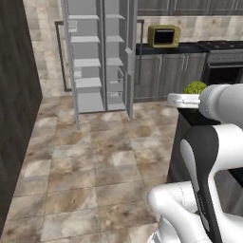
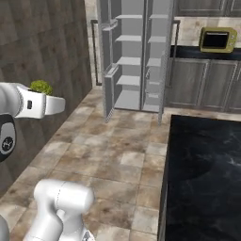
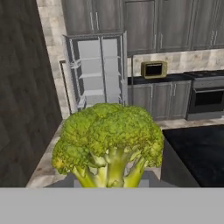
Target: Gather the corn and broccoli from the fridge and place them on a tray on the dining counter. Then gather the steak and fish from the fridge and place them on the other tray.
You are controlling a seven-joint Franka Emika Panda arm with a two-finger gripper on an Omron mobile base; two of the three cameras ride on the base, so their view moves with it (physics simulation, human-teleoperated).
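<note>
The tool [image 1: 186, 99] pinched the broccoli [image 3: 108, 142], which sat raised in the air above the tiled floor [image 1: 90, 166], beside the near edge of the black desk [image 2: 207, 179]. Across the floor, well apart, the fridge [image 1: 97, 57] stood with its doors open.

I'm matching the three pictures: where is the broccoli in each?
Left base view: the broccoli sits right of centre, at the arm's tip.
Right base view: at the left edge.
Hand view: low centre, large.
Shared landmark: the open fridge beyond it.
</note>
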